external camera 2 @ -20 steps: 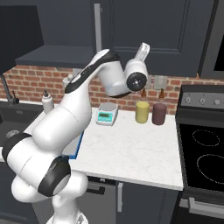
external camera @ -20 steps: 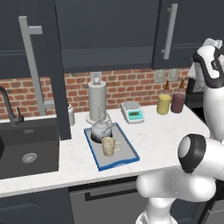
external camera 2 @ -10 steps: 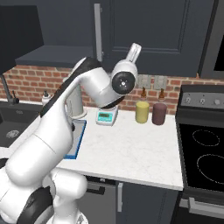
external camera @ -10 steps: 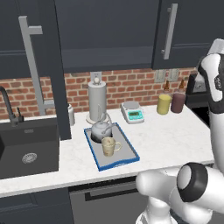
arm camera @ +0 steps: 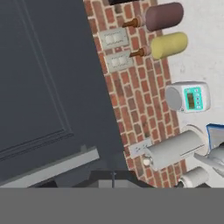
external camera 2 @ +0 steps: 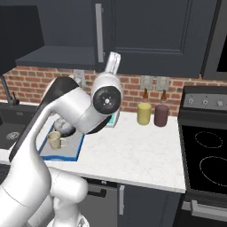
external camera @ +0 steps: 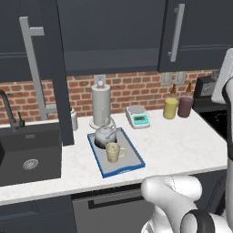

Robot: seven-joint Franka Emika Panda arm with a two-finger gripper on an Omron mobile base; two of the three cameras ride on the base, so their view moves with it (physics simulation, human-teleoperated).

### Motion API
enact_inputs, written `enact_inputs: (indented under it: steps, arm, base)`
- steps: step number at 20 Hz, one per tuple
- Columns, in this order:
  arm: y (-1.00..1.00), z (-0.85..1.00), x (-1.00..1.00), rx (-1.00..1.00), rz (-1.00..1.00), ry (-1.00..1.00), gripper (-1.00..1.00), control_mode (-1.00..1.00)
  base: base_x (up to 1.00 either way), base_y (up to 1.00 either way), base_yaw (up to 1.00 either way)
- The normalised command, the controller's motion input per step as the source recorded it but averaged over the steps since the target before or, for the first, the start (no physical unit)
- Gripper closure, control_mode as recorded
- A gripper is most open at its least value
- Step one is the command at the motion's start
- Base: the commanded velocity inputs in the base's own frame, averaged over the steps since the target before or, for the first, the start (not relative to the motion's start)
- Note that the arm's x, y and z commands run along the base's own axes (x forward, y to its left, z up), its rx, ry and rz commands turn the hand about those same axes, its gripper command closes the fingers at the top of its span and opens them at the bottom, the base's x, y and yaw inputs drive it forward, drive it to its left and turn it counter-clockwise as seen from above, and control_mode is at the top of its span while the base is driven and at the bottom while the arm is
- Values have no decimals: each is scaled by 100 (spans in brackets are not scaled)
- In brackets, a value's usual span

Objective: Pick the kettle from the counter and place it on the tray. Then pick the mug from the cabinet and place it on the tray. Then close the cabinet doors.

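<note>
Swinging further across toward the cabinet doors (external camera: 176, 32), the arm is starting the closing step, kettle (external camera: 104, 134) and mug (external camera: 113, 152) sitting on the tray (external camera: 133, 166), pincer state untellable.

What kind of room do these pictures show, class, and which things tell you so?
A kitchen, rendered rather than real: a dark sink set into a white marble-look counter, a stove with ring burners, and dark wall cabinets above a brick backsplash.

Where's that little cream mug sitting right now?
In the left base view the mug stands on the blue-rimmed tray, just in front of the kettle.
</note>
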Motion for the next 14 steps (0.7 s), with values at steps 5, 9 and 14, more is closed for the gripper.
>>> enact_inputs:
  steps: [5, 9, 14]
  arm:
    - [70, 0, -79, -5, 7, 0, 100, -100]
    - [100, 0, -57, -11, 0, 0, 100, -100]
    - [100, 0, -71, -14, -1, 4, 100, -100]
  base:
    - [0, 0, 0]
    - [0, 0, 0]
    - [0, 0, 0]
